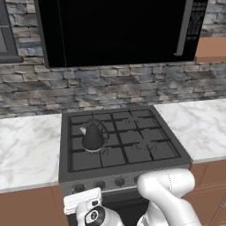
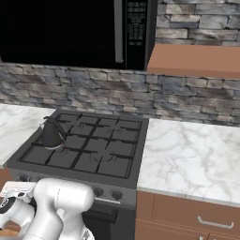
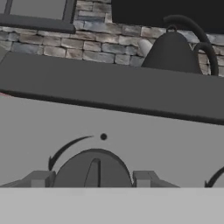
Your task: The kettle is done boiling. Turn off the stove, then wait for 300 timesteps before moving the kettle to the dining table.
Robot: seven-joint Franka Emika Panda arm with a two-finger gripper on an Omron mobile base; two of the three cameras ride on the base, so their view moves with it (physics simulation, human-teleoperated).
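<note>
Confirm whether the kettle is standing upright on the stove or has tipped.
Upright. The kettle stands on the stove's front-left grate, wide base down and arched handle on top; the hand view shows it standing straight too.

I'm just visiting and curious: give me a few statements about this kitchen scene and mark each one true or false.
1. The kettle sits on the stove, on a left-hand burner. True.
2. The end effector is holding the kettle. False: it is low at the stove's front panel, its fingers either side of a round knob; the kettle stands apart on the grates.
3. A black microwave hangs above the stove. True.
4. The kettle lies tipped over on the marble counter. False: it stands upright on the stove.
5. The wall behind the stove is plain white tile. False: it is grey stone brick.
</note>
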